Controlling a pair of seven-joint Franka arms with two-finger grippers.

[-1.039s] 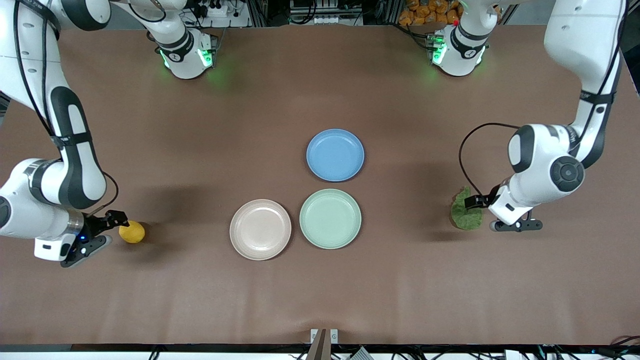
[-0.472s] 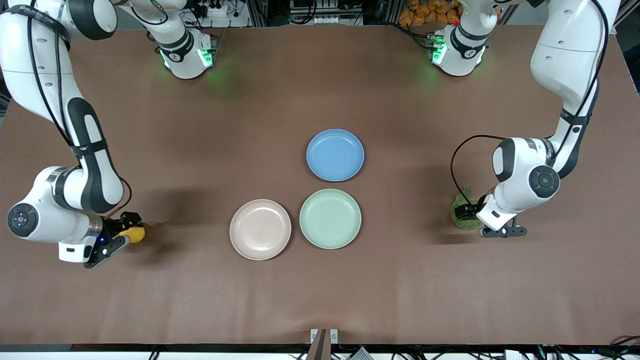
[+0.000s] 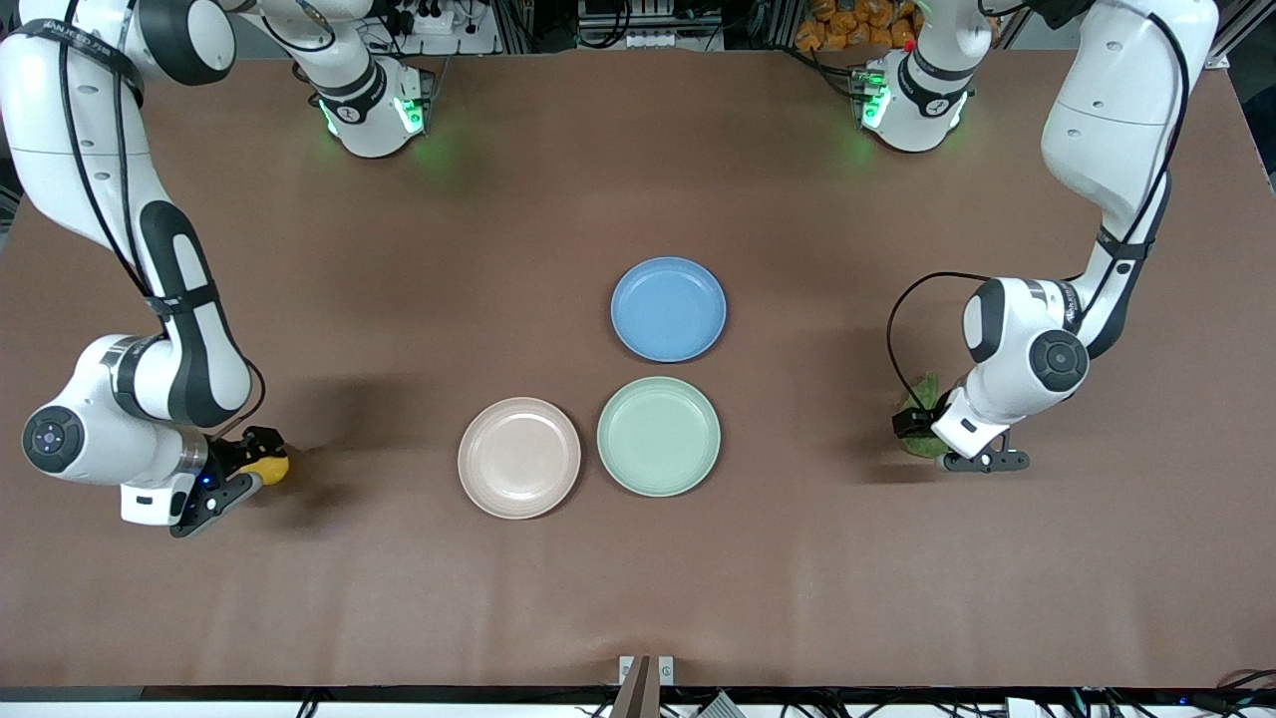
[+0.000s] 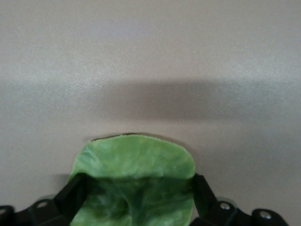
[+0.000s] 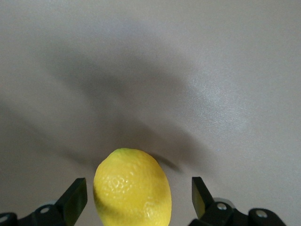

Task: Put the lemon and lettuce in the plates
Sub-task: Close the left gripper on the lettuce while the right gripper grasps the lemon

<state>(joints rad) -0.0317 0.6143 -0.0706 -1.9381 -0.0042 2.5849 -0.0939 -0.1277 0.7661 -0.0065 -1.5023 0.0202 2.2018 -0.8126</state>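
Note:
The yellow lemon [image 3: 271, 466] lies on the brown table toward the right arm's end. My right gripper [image 3: 251, 465] is down at it, open, with the lemon [image 5: 132, 188] between its fingers [image 5: 76, 196] and a gap on one side. The green lettuce [image 3: 924, 391] lies toward the left arm's end, mostly hidden under my left gripper [image 3: 925, 437]. That gripper is open, and the leaf [image 4: 134, 162] fills the space between its fingers [image 4: 75, 193]. The beige-pink plate [image 3: 518, 457] and the mint green plate [image 3: 658, 436] stand side by side, empty, in the middle.
A blue plate [image 3: 668, 308] stands empty just farther from the front camera than the mint one. Bare brown table lies between each gripper and the plates. The arm bases stand along the table's edge farthest from the front camera.
My right gripper has come down so its fingers now flank the lemon. My left gripper has moved over the lettuce toward the plates, covering most of the leaf.

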